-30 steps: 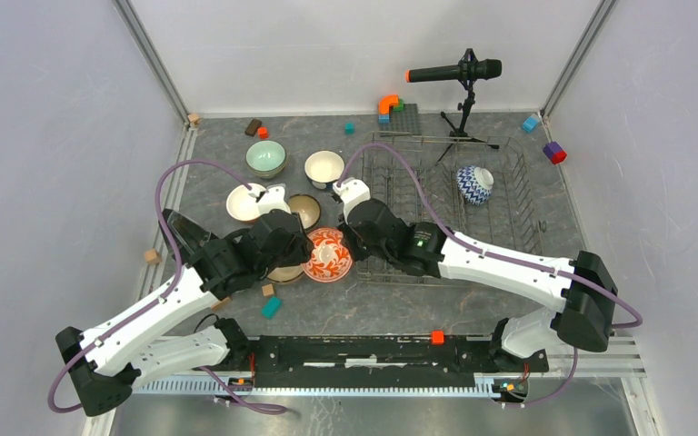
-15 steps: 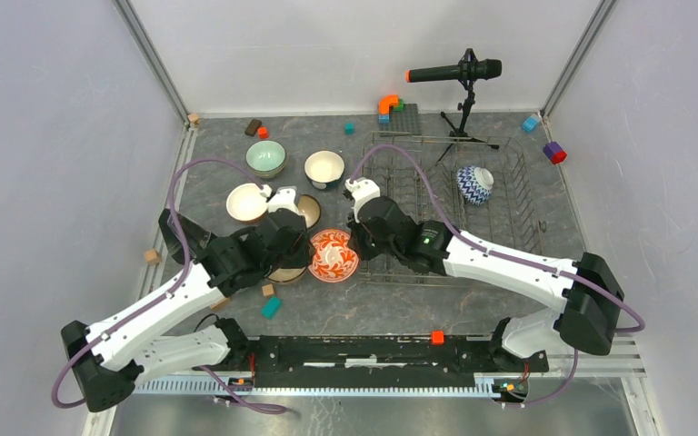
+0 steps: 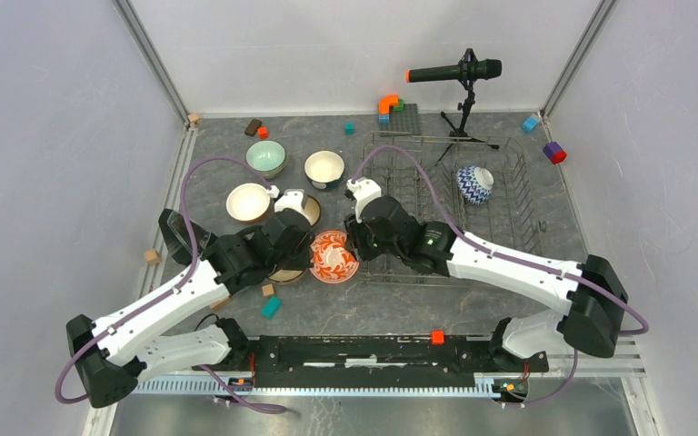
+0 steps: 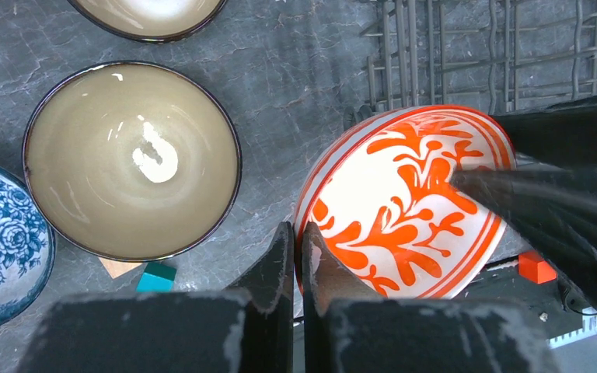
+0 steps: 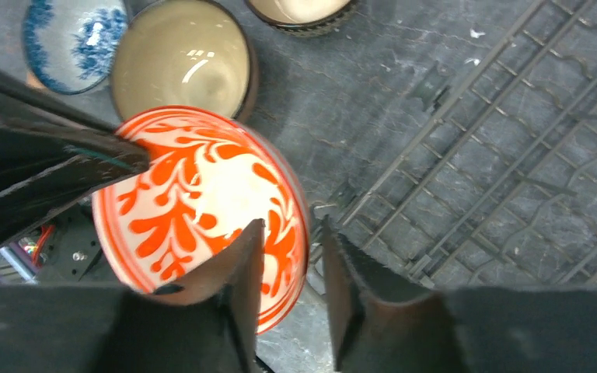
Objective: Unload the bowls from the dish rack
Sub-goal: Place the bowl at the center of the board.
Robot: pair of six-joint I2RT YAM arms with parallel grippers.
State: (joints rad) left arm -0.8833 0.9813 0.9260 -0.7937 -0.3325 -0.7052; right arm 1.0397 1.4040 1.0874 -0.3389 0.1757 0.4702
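Slippage is looming for the orange-and-white bowl (image 4: 404, 198), hanging tilted above the table (image 4: 303, 70) beside the near corner of the dish rack (image 3: 436, 195), because only the left hand (image 4: 297, 233) is pinching its rim while the right hand (image 5: 291, 229) is standing spread astride the opposite edge.

A red-and-white bowl (image 3: 332, 256) is held tilted at the left edge of the rack (image 3: 518, 213); a blue zigzag bowl (image 3: 474, 183) is tipped inside it; a green bowl (image 3: 265, 156) and a cream bowl (image 3: 324, 168) are set upright outside.
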